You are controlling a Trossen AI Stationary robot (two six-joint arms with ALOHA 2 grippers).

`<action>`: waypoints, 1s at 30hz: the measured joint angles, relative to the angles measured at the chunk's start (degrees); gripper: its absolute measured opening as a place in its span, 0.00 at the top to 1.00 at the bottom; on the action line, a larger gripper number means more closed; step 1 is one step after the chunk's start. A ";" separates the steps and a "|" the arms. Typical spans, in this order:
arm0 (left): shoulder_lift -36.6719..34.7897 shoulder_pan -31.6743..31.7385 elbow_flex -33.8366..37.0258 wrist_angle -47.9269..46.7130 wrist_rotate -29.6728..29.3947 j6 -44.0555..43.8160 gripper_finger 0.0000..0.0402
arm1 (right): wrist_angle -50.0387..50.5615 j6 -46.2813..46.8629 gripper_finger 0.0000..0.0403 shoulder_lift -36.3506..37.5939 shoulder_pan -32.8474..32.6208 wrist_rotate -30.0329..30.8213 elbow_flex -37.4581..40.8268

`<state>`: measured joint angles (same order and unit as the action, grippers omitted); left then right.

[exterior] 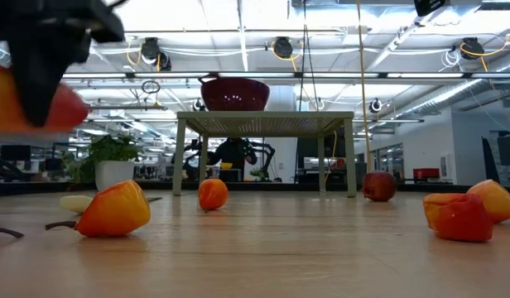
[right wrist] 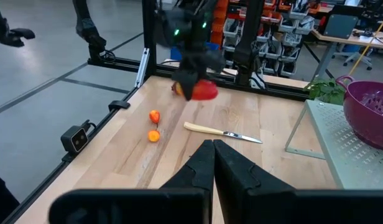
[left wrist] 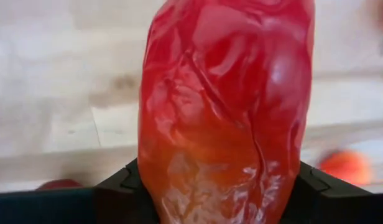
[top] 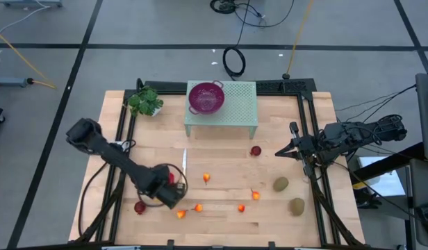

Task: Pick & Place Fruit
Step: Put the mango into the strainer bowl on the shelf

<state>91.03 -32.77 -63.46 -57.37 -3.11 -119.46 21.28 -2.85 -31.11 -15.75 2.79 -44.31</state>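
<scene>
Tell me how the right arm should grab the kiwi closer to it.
Grip the nearer kiwi across its narrow middle, coming straight down: it lies flat on the table with nothing touching it. The right hand, now shut, must open first.

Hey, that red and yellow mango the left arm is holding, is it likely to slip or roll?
Its glossy skin in the left wrist view suggests the mango may be slippery. The left gripper jaws clamp it around its middle, though it might pivot. Being oblong, it would probably wobble rather than roll straight.

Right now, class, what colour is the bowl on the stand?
Purple bowl, clearest in the high view.
</scene>
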 joint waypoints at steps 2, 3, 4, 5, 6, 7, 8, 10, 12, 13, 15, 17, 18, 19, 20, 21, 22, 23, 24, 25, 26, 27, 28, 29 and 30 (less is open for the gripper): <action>-2.57 0.00 0.00 -0.44 -5.35 -0.26 0.48 | 0.03 0.00 0.99 -0.02 0.01 0.02 0.00; -3.85 0.00 0.00 -0.13 -8.19 -0.28 0.48 | 0.04 0.00 0.99 -0.01 0.00 0.02 0.00; -5.09 0.00 0.00 0.37 -11.15 -0.26 0.48 | 0.03 0.00 0.99 0.00 0.01 0.02 0.00; -6.12 0.00 -0.05 0.69 -14.15 -0.15 0.48 | 0.04 0.00 0.99 -0.01 0.00 0.02 0.00; -7.15 0.00 -0.07 0.90 -17.30 0.53 0.48 | 0.04 0.00 0.99 0.00 0.00 0.04 0.00; -7.96 0.00 -0.07 1.41 -20.85 1.77 0.48 | 0.04 0.00 0.99 0.00 0.02 0.05 0.00; -8.66 0.00 -0.07 2.13 -24.39 3.42 0.47 | 0.04 0.00 0.99 0.00 0.00 0.07 0.00; -9.85 0.00 -0.07 4.20 -31.46 7.78 0.46 | 0.04 0.00 0.99 0.00 0.02 0.07 0.00; -10.47 0.00 -0.07 6.91 -37.41 13.30 0.46 | 0.03 0.00 0.99 -0.02 0.00 0.09 0.00; -10.54 0.00 -0.07 8.43 -40.07 16.27 0.45 | 0.03 -0.06 0.99 -0.01 0.00 0.10 0.00; -10.52 0.00 -0.07 11.75 -44.57 22.25 0.46 | 0.04 -1.05 0.99 -0.01 0.01 0.11 0.00; -10.52 0.04 -0.07 14.62 -47.61 28.22 0.47 | 0.02 -2.17 0.99 0.00 0.01 0.11 0.00; -10.54 0.12 -0.07 15.84 -48.71 30.75 0.47 | 0.02 -2.69 0.99 0.00 0.02 0.13 0.00; -10.52 0.30 -0.07 16.99 -49.63 33.27 0.47 | 0.02 -3.11 0.99 -0.02 0.02 0.13 0.00; -10.52 0.50 -0.07 17.90 -50.22 35.75 0.47 | 0.02 -3.69 0.99 0.00 0.02 0.13 0.00; -10.52 0.72 -0.07 18.62 -50.84 38.00 0.47 | 0.02 -4.20 0.99 0.00 0.01 0.12 0.00; -10.52 0.95 -0.07 19.37 -51.58 40.44 0.47 | 0.02 -4.50 0.99 0.00 0.00 0.12 0.00; -10.52 1.14 -0.07 20.14 -52.40 42.97 0.47 | 0.03 -4.77 0.99 -0.01 0.01 0.13 0.00; -10.52 1.38 -0.07 20.83 -53.10 45.76 0.47 | 0.02 -5.06 0.99 -0.02 0.01 0.13 0.00; -10.52 1.59 -0.07 21.45 -53.71 48.75 0.47 | 0.02 -5.25 0.99 0.00 0.00 0.13 0.00; -10.52 1.90 -0.07 21.99 -54.01 51.79 0.47 | 0.02 -5.30 0.99 -0.02 0.02 0.13 0.00; -10.52 2.30 -0.07 22.43 -54.02 54.82 0.47 | 0.02 -5.34 0.99 -0.01 0.01 0.12 0.00; -10.52 2.66 -0.07 22.94 -54.00 57.83 0.47 | 0.02 -5.35 0.99 -0.02 0.02 0.13 0.00; -10.52 3.13 -0.07 23.51 -54.02 60.60 0.47 | 0.02 -5.35 0.99 -0.02 0.00 0.13 0.00; -10.52 3.67 -0.07 24.12 -54.00 63.21 0.47 | 0.02 -5.35 0.99 0.00 0.00 0.13 0.00</action>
<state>80.51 -29.10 -63.53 -33.25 -57.11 -56.25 21.30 -8.21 -31.11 -15.75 2.92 -44.31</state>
